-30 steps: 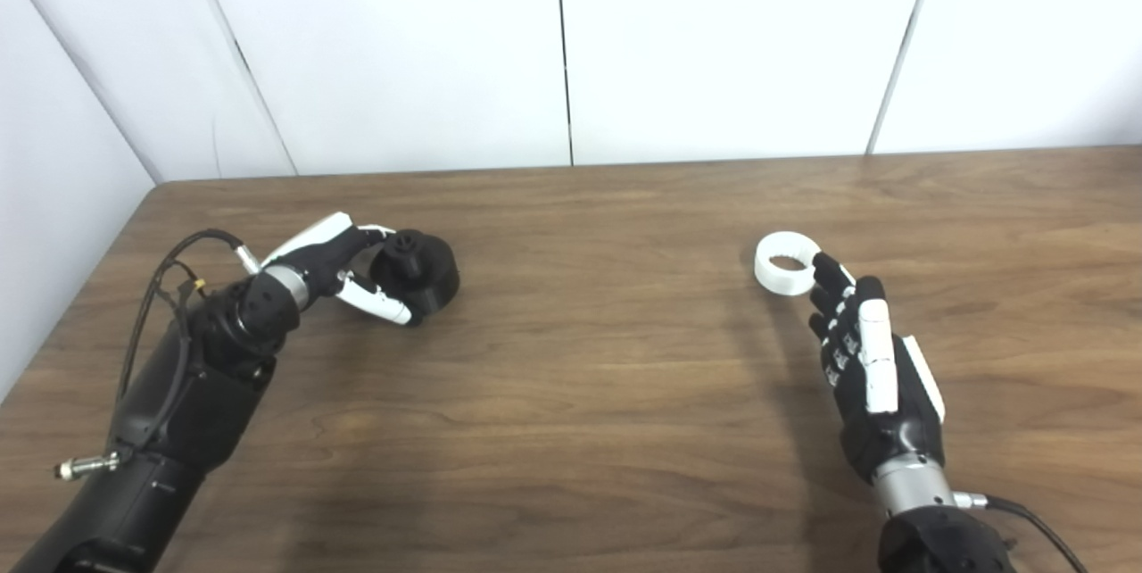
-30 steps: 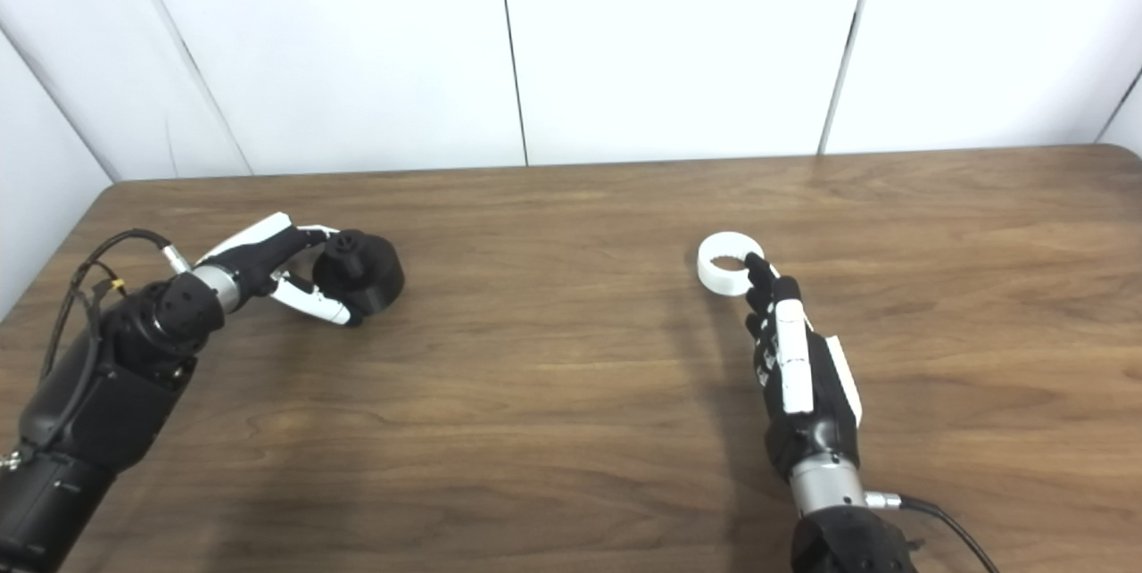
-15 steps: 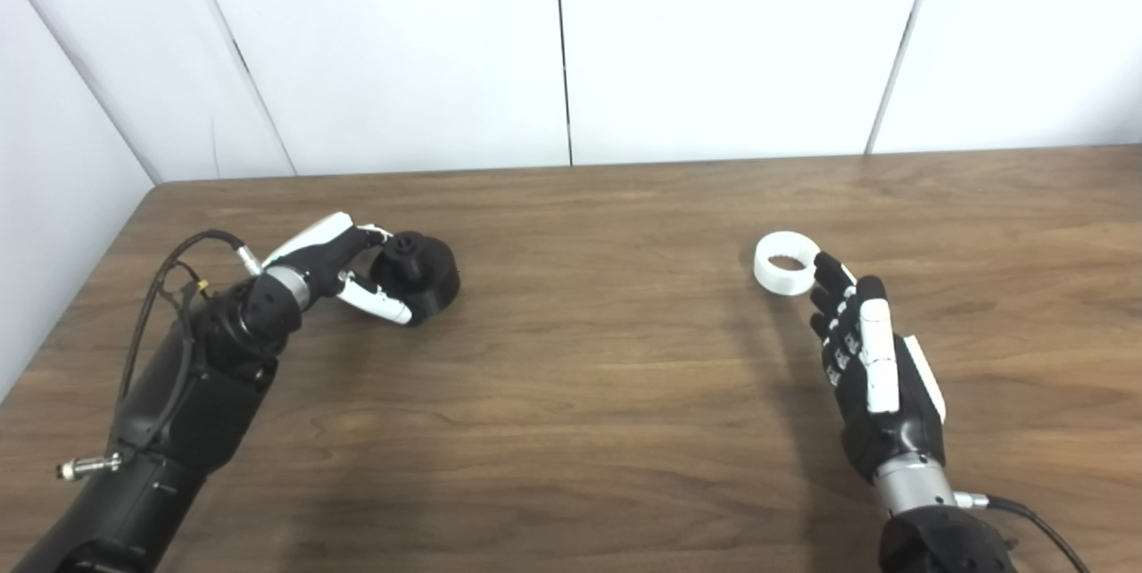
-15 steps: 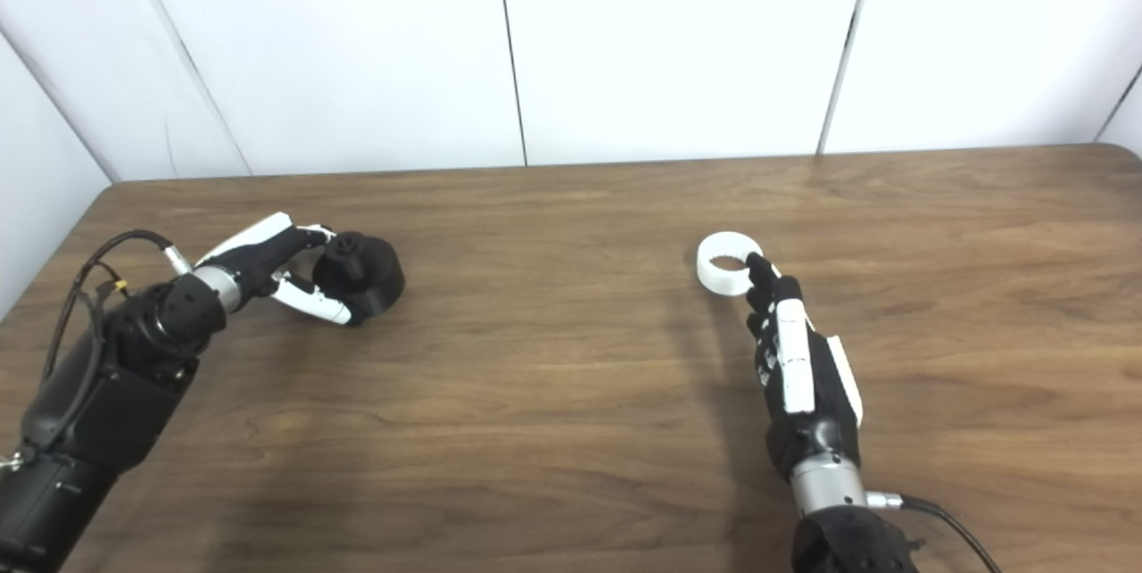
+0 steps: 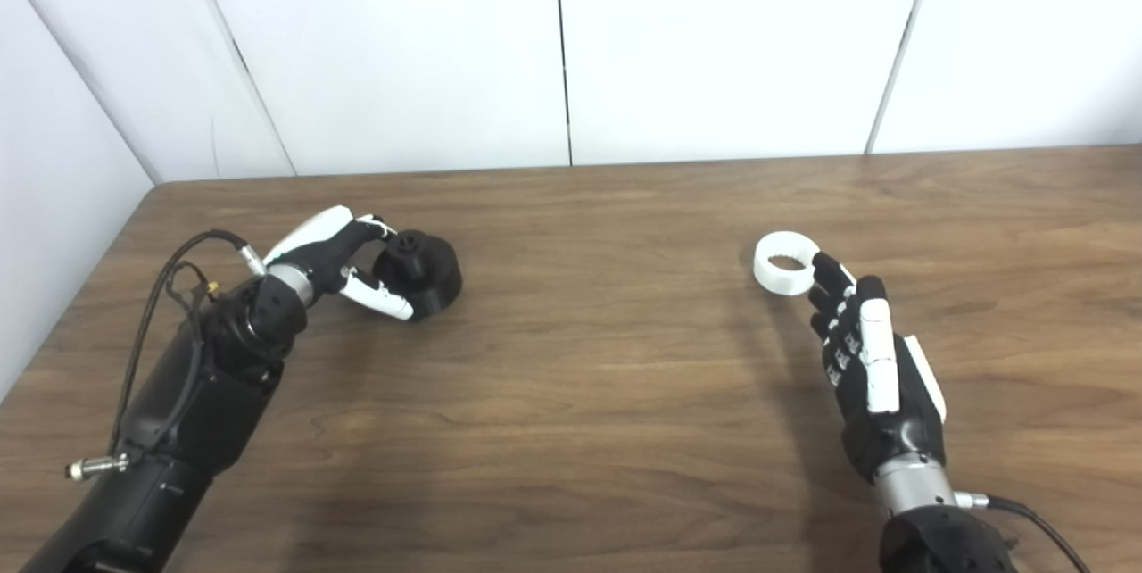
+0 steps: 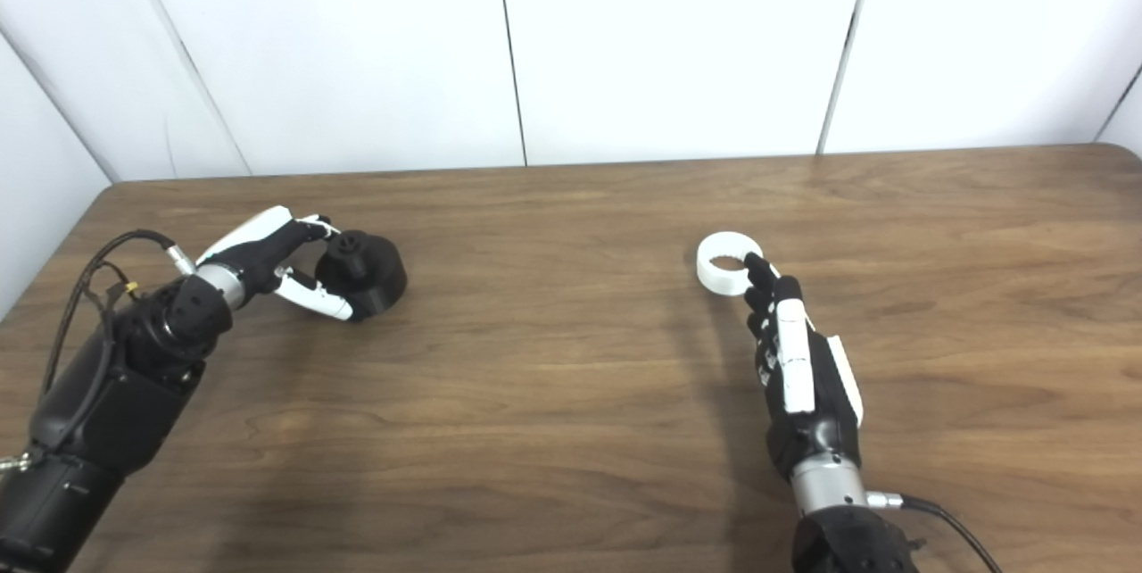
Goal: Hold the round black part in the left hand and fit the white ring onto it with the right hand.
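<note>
We see a brown wooden desk [image 5: 580, 394] set against white wall panels [image 5: 714, 37]; both of our arms come in from the near edge. On the left side of the desk sits the round black part [image 5: 419, 262], a squat cylinder with a smaller knob on top, resting on the surface; our left hand [image 5: 343, 259] reaches to it from the left, with its upper fingers [image 5: 368, 229] beside the knob and the thumb [image 5: 379, 298] along the near side of the part's body; the hand is curled partway around the part and appears to touch it, but whether it truly grips the part we cannot tell. A black cable [image 5: 174, 265] loops beside the left wrist. On the right side of the desk, well apart from the black part, lies the white ring [image 5: 785, 263], flat on the wood with its hole facing up; our right hand [image 5: 870, 368] hovers just near of it, fingers stretched out towards the far side and close together, holding nothing; the dark fingertips [image 5: 825, 269] line up with the ring's near right edge in our view, but are well above it, not touching it.
</note>
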`<action>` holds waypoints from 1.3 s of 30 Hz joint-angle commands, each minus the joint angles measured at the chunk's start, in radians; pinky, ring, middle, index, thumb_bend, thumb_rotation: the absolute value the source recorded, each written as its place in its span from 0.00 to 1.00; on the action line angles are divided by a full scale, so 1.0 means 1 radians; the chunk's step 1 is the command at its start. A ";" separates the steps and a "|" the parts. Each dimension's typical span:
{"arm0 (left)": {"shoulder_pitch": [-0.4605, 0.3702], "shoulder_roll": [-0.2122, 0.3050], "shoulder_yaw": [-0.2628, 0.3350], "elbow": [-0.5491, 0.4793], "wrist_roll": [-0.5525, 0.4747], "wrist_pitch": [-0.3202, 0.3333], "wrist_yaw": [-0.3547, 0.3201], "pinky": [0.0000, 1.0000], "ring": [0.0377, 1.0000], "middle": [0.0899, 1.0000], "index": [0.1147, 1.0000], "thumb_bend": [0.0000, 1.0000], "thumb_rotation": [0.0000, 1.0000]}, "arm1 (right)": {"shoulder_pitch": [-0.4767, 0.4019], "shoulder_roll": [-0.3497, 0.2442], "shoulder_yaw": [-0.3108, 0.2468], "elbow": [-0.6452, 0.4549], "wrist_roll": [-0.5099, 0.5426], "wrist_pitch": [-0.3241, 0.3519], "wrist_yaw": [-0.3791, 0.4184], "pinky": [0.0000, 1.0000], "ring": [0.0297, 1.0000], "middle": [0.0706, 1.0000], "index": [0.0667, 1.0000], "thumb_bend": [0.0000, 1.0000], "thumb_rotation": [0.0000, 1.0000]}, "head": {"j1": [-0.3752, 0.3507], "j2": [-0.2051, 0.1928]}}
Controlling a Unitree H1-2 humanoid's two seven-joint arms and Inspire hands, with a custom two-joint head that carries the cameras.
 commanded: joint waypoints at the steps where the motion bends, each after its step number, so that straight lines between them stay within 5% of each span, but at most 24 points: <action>1: -0.044 0.019 0.005 -0.012 0.021 -0.015 0.026 0.99 1.00 1.00 0.74 0.88 0.24 | 0.011 0.006 0.000 -0.029 -0.001 -0.035 0.002 1.00 0.97 0.96 0.90 0.56 1.00 | -0.001 0.001; 15: -0.039 0.024 -0.019 -0.030 0.043 -0.003 0.009 1.00 1.00 1.00 0.74 0.89 0.28 | 0.008 0.002 -0.002 -0.030 0.000 -0.028 0.006 1.00 0.98 0.96 0.90 0.56 1.00 | -0.003 0.003; 39: 0.040 0.014 -0.029 -0.211 0.058 0.027 -0.024 1.00 1.00 1.00 0.72 0.91 0.27 | 0.011 0.005 0.004 -0.030 -0.005 -0.023 0.007 1.00 0.98 0.96 0.90 0.57 1.00 | 0.000 0.009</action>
